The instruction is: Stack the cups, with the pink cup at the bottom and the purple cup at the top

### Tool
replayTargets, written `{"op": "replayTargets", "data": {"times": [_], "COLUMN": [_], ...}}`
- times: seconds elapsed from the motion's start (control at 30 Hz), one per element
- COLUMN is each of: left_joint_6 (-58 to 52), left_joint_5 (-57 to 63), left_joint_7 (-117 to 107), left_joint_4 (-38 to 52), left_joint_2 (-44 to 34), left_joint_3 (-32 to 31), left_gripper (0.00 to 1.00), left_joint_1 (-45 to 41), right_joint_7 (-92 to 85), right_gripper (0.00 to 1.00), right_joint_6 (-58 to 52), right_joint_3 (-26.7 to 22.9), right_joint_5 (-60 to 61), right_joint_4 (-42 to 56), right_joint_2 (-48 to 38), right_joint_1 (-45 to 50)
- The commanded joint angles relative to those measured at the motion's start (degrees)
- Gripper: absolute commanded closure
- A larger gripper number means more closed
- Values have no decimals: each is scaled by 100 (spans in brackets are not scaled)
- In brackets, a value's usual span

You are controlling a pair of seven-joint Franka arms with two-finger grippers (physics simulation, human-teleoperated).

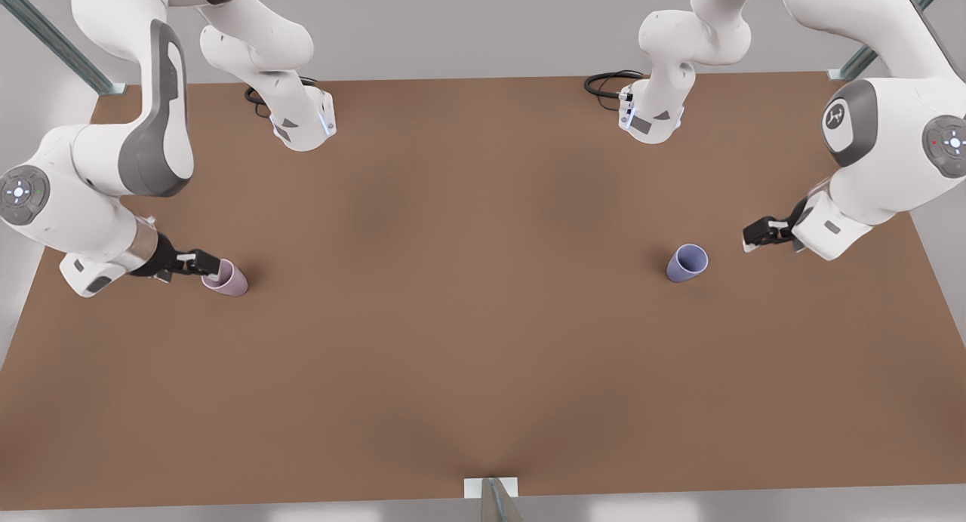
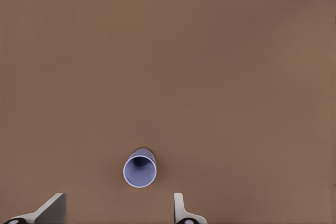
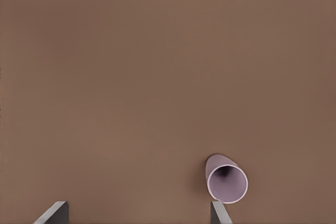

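The pink cup [image 1: 226, 280] stands upright on the brown table [image 1: 468, 318], towards the front view's left. The purple cup [image 1: 687, 262] stands upright on the same table, towards the front view's right, well apart from the pink one. Neither cup is inside the other.

Right gripper [image 1: 205, 265]: on the arm at the front view's left, positioned at the rim of the pink cup. In the right wrist view its fingers [image 3: 219, 212] are spread wide; one fingertip sits just beside the cup's rim [image 3: 227, 180], while the other is well clear. The gripper has hold of nothing. Whether the near fingertip touches the rim cannot be told.

Left gripper [image 1: 757, 234]: on the arm at the front view's right, near the purple cup but apart from it. In the left wrist view its fingers [image 2: 180, 208] are spread wide, with the purple cup [image 2: 140, 169] ahead of the gap between them. It has hold of nothing.
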Motion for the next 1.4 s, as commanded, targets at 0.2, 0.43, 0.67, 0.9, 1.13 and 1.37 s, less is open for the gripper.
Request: {"op": "replayTargets", "data": {"times": [0.2, 0.43, 0.67, 0.9, 1.13, 1.37], "left_joint_6": [-480, -709, -1166, -1351, -1430, -1070], "left_joint_5": [-26, -44, -88, -290, -290, -299], "left_joint_7": [104, 174, 104, 165, 165, 174], "left_joint_4": [-32, -85, 135, 820, 671, 469], "left_joint_2": [154, 224, 241, 452, 576, 655], "left_joint_3": [3, 3, -295, -287, -234, -234], "left_gripper": [0, 0, 0, 0, 0, 0], "left_joint_1": [-1, -1, -9, -1, 8, 43], "right_joint_7": [-409, -1077, -1306, -1604, -1850, -1850], "right_gripper": [0, 0, 0, 0, 0, 79], "right_joint_6": [1052, 1948, 2466, 3398, 3724, 3829], "right_joint_3": [-39, -57, -48, -57, -57, -57], "right_joint_5": [16, -28, -19, -19, -19, -19], "right_joint_4": [-1121, -2063, -2932, -3601, -3706, -3662], "right_joint_2": [-346, -118, -223, 23, 559, 735], "right_joint_1": [-89, -924, -1144, -1469, -1610, -1566]}}
